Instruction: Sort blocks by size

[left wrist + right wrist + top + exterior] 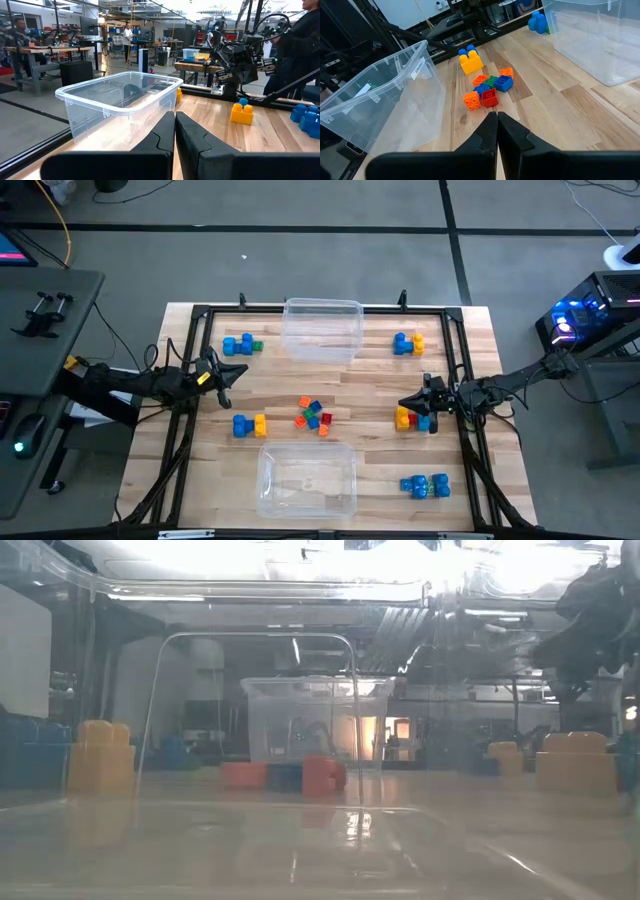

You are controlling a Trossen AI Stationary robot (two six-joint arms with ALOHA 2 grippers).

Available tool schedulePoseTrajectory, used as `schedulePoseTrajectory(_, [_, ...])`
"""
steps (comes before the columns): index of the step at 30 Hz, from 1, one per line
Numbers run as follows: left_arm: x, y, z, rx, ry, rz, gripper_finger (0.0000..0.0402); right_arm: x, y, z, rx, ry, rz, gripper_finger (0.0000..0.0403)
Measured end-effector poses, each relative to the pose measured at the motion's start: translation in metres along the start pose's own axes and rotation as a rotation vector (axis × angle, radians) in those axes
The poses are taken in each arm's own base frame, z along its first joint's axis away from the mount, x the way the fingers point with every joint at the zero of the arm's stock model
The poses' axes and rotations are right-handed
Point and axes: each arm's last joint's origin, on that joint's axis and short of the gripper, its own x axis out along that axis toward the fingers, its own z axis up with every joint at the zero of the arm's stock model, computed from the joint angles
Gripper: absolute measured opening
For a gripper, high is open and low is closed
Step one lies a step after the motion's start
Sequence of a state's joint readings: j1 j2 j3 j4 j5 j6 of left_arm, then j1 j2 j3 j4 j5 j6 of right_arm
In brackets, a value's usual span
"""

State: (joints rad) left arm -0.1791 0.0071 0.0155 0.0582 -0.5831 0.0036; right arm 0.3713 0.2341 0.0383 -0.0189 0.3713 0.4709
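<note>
Blocks: small plastic toy bricks in six groups on the pale wooden counter (pixel 370 395) — a loose cluster of tiny red, orange, blue and green cubes (pixel 314 417) at the centre, between the two bins; larger blue-and-yellow pairs at far right and near left, a blue-and-green one at far left and an all-blue one at near right (pixel 425 486); a yellow, red and blue group (pixel 410 419) just under the right arm.
Bins: two clear plastic tubs, far one (pixel 322 328) and near one (pixel 306 478), both looking empty — nothing sorted yet.
Right gripper (pixel 409 404): above the counter's right side, just beside the yellow-red-blue group, pointing toward the centre cluster; jaws together, holding nothing.
Left gripper (pixel 226 373): over the left side, between the far-left and near-left pairs; jaws closed, empty.
Step in hand: likely the first pick, by the left arm.
Doing it well: spread the jaws before descending; take one brick per grasp; for the centre cubes, choose one at the cluster's edge, such as the orange cube (pixel 471 99), so neighbours stay put; squeeze across flat sides, not studs; keep one bin for large bricks, the other for tiny ones.
Risk: cubes touching each other — easy to nudge or lift two.
</note>
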Motion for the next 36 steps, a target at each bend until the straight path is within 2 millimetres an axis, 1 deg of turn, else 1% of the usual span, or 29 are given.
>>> schedulePoseTrajectory(31, [0.000,0.000,0.001,-0.004,-0.008,0.002,0.0003,0.000,0.000,0.000,0.000,0.000,0.000,0.0002])
schedulePoseTrajectory(32, [0.000,0.000,0.003,-0.018,-0.026,0.004,0.0003,0.000,0.000,0.000,0.000,0.000,0.000,0.0002])
schedulePoseTrajectory(33, [0.000,0.000,0.006,-0.079,-0.056,0.001,0.0003,0.000,0.000,0.000,0.000,0.000,0.000,0.0002])
schedulePoseTrajectory(34, [-0.001,0.000,0.012,-0.190,-0.107,-0.008,0.0003,0.000,0.000,0.000,0.000,0.000,0.000,0.0002])
schedulePoseTrajectory(36, [-0.003,0.002,0.026,-0.469,-0.241,-0.037,0.0003,0.000,0.000,0.000,0.000,0.000,0.000,0.0002])
